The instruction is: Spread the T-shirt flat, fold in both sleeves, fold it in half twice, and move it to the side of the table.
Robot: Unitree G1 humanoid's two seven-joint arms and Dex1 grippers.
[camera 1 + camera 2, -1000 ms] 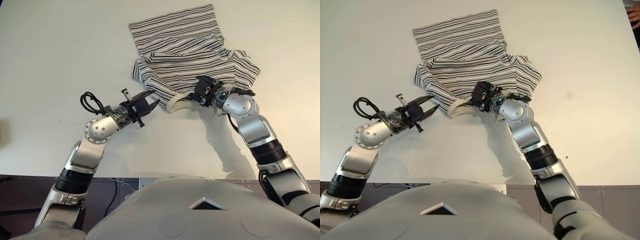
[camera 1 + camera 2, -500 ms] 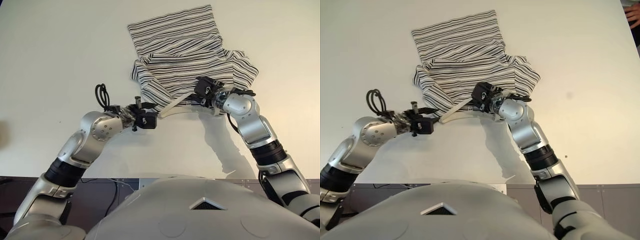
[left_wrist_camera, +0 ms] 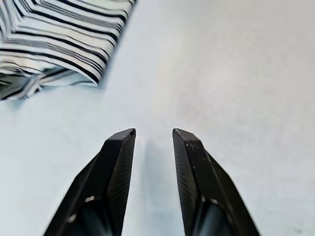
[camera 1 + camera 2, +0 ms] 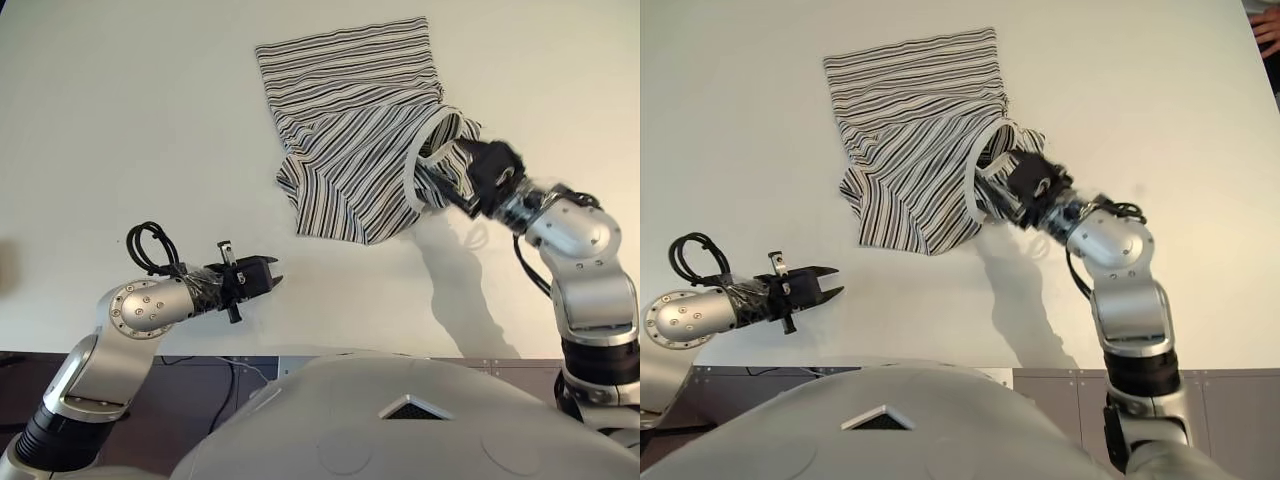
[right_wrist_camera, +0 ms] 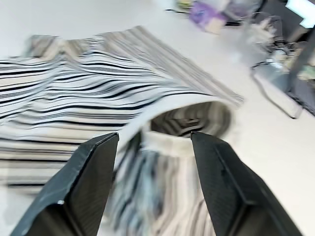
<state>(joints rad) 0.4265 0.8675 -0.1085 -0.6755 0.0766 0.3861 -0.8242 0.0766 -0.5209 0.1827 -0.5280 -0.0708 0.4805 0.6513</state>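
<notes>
The striped T-shirt (image 4: 350,130) lies crumpled on the white table (image 4: 110,110), its far hem flat and its near part bunched into a point. Its white collar (image 4: 425,150) stands up in a loop at the shirt's right side. My right gripper (image 4: 447,185) is right at that collar. In the right wrist view its fingers (image 5: 93,187) stand wide apart with the collar (image 5: 172,142) and blurred cloth between them. My left gripper (image 4: 275,275) hovers open near the table's front edge, well clear of the shirt, with nothing between its fingers (image 3: 118,162). A shirt corner (image 3: 59,44) lies beyond it.
Bare table surface stretches to the left and right of the shirt. The table's front edge (image 4: 300,352) runs just behind my left gripper. Cables and clutter (image 5: 275,59) sit beyond the table's far side.
My left gripper has drawn back toward the front left. My right arm swung right, pulling the collar with it and turning the shirt's near part over.
</notes>
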